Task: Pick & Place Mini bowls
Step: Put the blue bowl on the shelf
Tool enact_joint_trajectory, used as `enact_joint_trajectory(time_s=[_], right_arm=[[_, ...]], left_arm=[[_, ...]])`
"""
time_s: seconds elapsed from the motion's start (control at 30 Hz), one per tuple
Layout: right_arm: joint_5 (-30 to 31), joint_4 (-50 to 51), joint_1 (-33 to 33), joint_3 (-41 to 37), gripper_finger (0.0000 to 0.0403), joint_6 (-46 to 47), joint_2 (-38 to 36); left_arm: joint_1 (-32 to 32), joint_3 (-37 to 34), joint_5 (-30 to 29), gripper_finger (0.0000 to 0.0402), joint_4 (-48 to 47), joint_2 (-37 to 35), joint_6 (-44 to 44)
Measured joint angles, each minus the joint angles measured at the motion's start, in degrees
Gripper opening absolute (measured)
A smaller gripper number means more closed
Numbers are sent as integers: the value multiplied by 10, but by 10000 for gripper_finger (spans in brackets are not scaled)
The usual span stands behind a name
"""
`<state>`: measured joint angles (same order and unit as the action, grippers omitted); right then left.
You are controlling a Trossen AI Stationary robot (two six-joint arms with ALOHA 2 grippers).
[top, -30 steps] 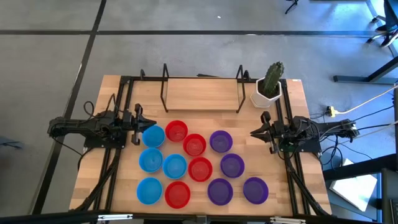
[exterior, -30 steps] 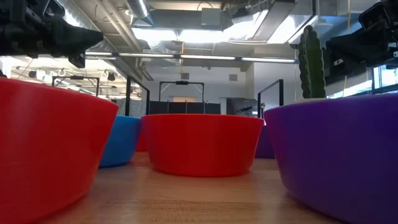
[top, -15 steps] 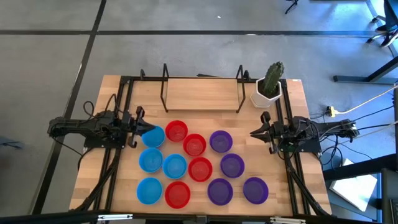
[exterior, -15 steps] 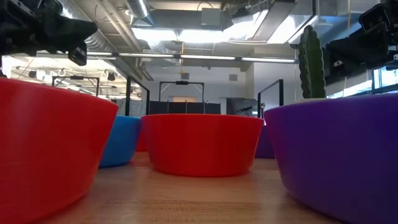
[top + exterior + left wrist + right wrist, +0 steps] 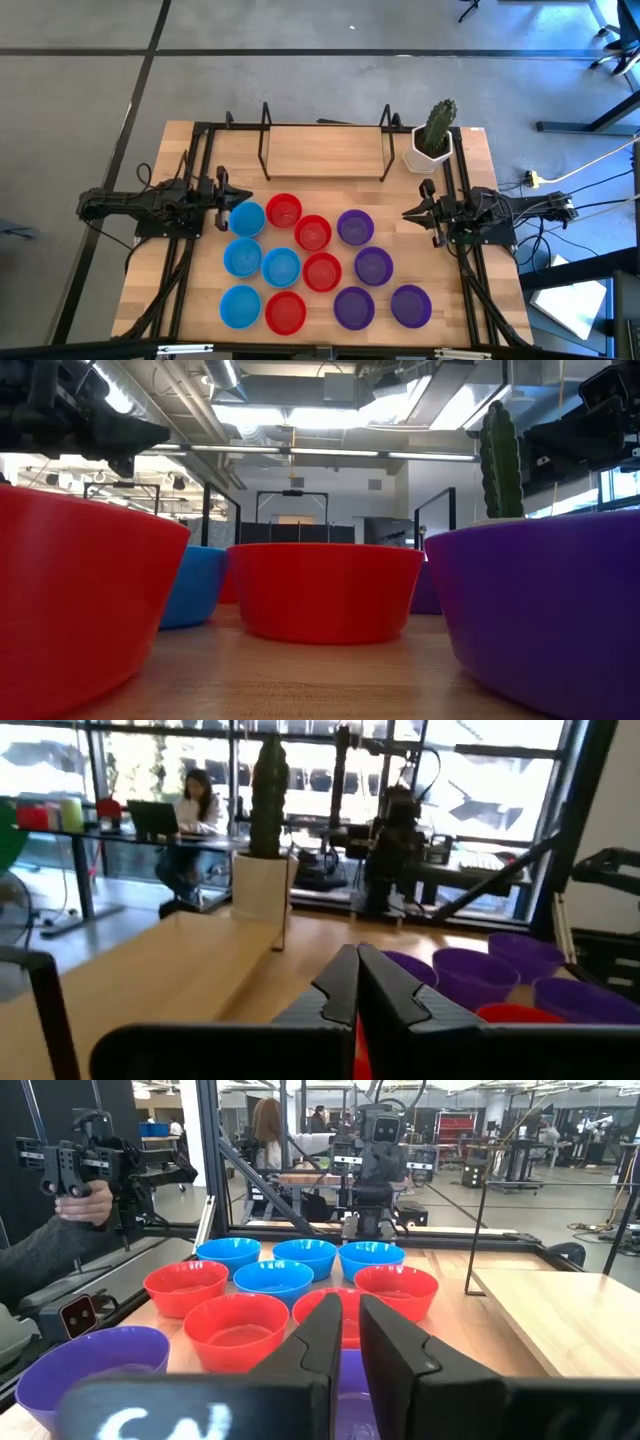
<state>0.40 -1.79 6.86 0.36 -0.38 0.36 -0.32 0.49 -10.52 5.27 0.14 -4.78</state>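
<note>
A: Hovering beside the blue bowl [image 5: 246,218], the left gripper [image 5: 226,200] is being kept fully shut, empty.

B: Mini bowls [image 5: 322,271] are being left mid-table; the right gripper [image 5: 411,213] is being held slightly parted, empty.

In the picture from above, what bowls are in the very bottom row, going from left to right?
Blue bowl → red bowl → purple bowl → another purple bowl.

Two black arms [image 5: 140,208] (cables trailing), angular jaws.
</note>
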Motion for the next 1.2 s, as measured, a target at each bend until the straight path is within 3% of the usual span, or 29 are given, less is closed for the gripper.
enact_joint_trajectory(time_s=[0.2, 0.37, 0.53, 0.73, 0.9, 1.07, 1.2], right_arm=[[0, 0, 0, 0, 42, -1, 0], [0, 0, 0, 0, 42, -1, 0], [0, 0, 0, 0, 42, -1, 0], [0, 0, 0, 0, 42, 0, 0], [0, 4, 0, 0, 42, 0, 0], [0, 4, 0, 0, 42, 0, 0], [0, 4, 0, 0, 42, -1, 0]], left_arm=[[0, 33, 27, 5, 16, 2, 44], [-3, 142, 13, 2, -91, 50, 33], [-17, 250, -59, 2, -176, 189, 31], [-24, 345, -80, 3, -282, 371, 78], [-7, 384, -177, 2, -387, 472, -8], [12, 389, -144, 21, -460, 512, -79], [22, 389, -91, 59, -509, 516, -124]])
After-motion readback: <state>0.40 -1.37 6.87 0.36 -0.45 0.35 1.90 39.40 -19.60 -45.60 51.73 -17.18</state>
